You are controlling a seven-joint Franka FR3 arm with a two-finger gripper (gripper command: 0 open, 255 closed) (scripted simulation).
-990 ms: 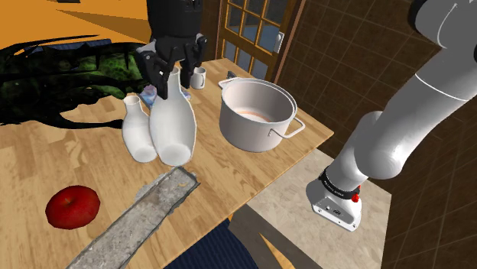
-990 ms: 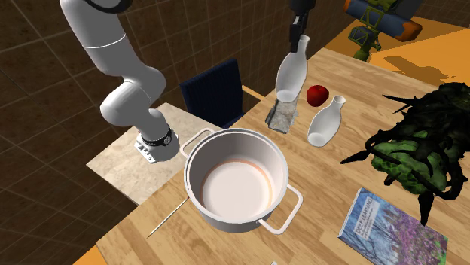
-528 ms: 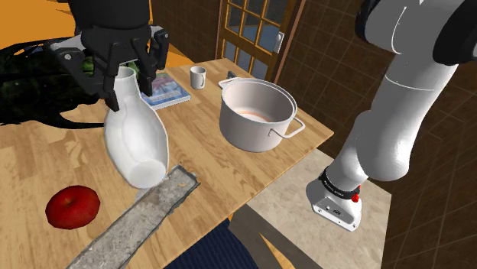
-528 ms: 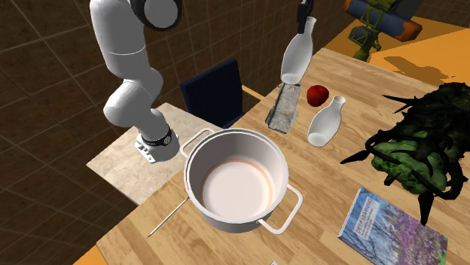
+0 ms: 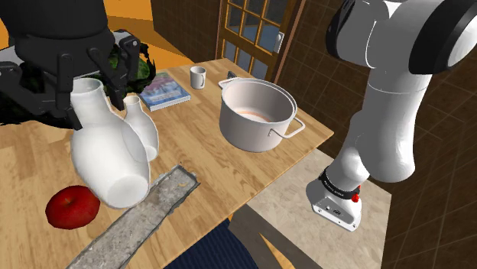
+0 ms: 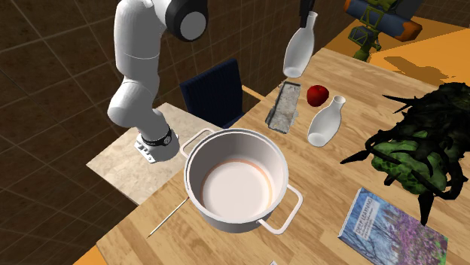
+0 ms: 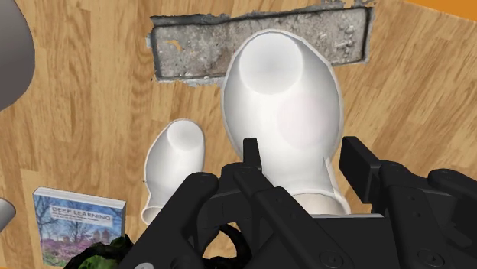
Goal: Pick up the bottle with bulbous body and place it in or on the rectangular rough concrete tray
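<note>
1 gripper clasped the upright bottle by its neck at the shoulder view's left, near the tray; released crooked, it could roll off.

We see a wooden table bearing a rough grey tray, a red apple beside it, a small bottle, a pot, a book, a mug and a plant.

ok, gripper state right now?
Gripper: closed on the neck of the large white bottle, which hangs in the air.
</note>
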